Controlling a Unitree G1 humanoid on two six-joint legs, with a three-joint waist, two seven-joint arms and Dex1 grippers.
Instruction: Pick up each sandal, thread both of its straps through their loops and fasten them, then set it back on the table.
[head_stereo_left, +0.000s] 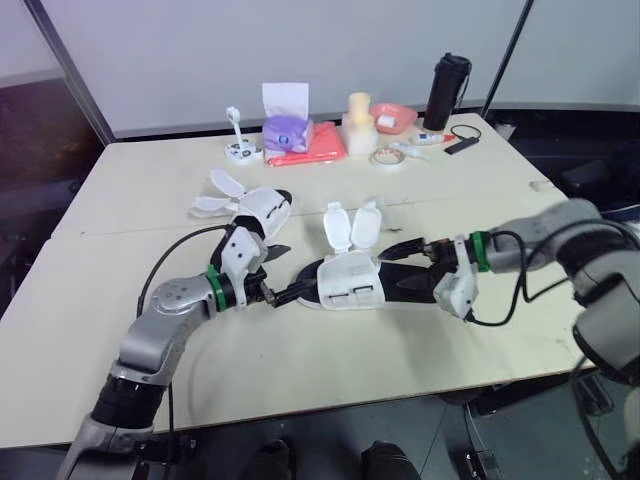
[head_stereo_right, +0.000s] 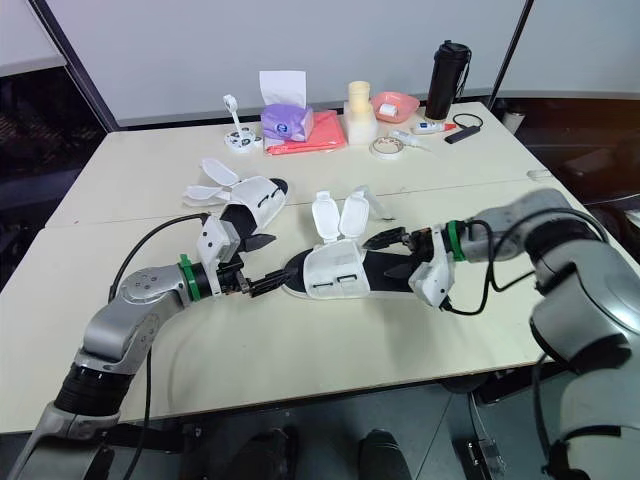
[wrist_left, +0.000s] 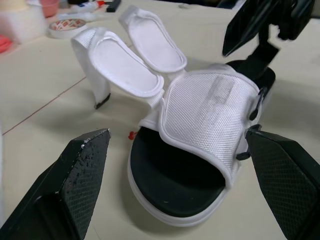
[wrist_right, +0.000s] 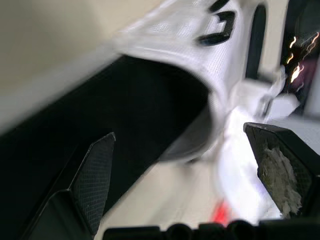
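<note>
White sandal (head_stereo_left: 350, 281) between left gripper (head_stereo_left: 283, 273), right gripper (head_stereo_left: 398, 256); both wide, perhaps touching sole.

The near sandal (wrist_left: 210, 115) has an upper of white woven cloth with a fine, rough mesh grain. Its straps (wrist_left: 125, 70) look smoother and padded, edged with stitched binding. Its footbed (wrist_left: 175, 180) is matt black, and the loops (wrist_left: 254, 109) look like black plastic. The fingers (wrist_left: 82, 175) of the left gripper (wrist_left: 175, 132) are black with a pebbled, faintly glinting face. The table (head_stereo_left: 300, 360) is pale, smooth and matt. The bottle (head_stereo_left: 446, 90) at the far right is black with a dull sheen.
</note>
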